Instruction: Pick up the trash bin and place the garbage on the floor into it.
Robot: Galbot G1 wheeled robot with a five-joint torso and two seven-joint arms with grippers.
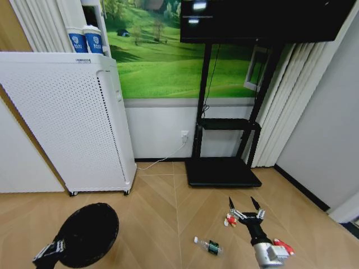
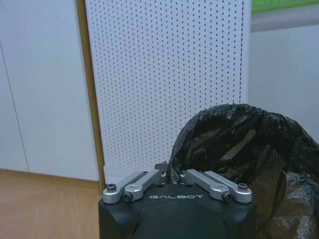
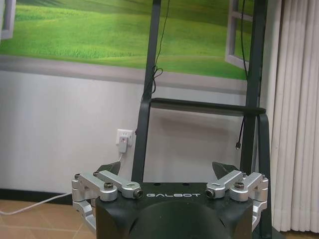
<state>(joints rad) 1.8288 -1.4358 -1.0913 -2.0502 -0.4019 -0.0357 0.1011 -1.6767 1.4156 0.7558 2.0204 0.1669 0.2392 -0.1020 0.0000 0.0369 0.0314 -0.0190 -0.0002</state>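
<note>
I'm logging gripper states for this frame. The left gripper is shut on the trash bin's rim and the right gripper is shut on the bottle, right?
Not quite. The left gripper is shut on the trash bin rim, as the left wrist view shows. But the right gripper is open and holds nothing; in the head view the bottle lies on the floor, apart from it.

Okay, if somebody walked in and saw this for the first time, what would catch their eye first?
Probably the black trash bin with its dark liner, held up at the robot's left by the left gripper, shut on its rim, before the tall white perforated box. Next, the right gripper, spread open above the floor, with a clear bottle lying nearby.
</note>
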